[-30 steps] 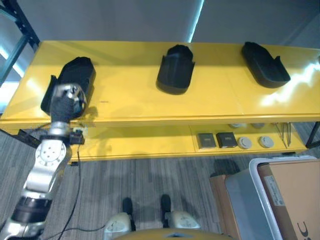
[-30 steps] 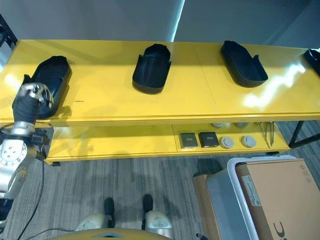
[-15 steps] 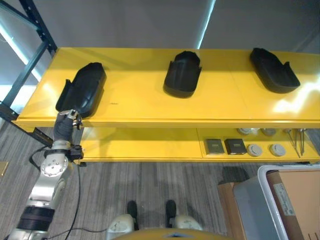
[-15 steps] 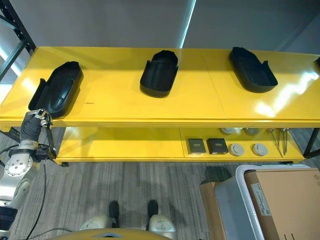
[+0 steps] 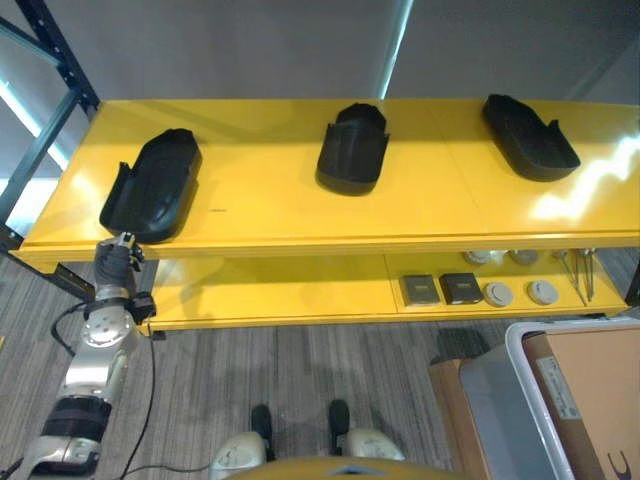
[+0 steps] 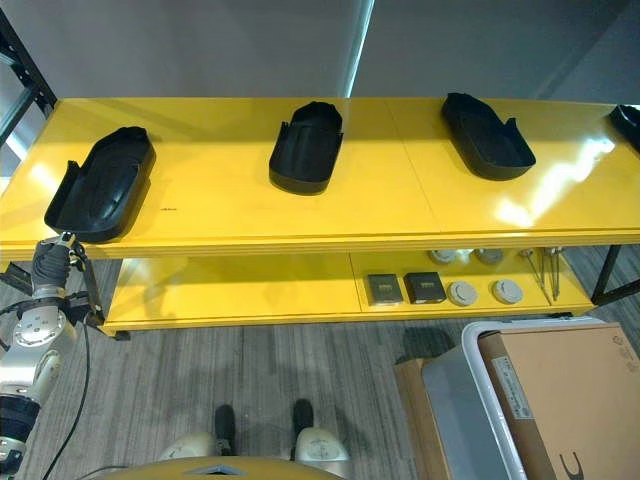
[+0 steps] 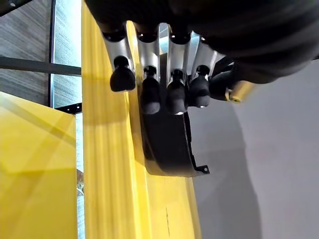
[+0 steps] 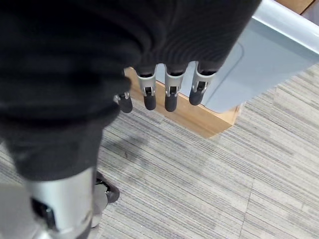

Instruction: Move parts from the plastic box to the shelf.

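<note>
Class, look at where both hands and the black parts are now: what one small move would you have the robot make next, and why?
Probably push the left hand forward against the front of the leftmost black part. The leftmost black part rests on the yellow shelf, the left hand is closed at its near end by the shelf edge, and the right hand, empty, is near the box.

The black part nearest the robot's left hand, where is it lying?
The black part lies on the yellow shelf's top level at its left end, just above the left hand, with a second part further right.
</note>
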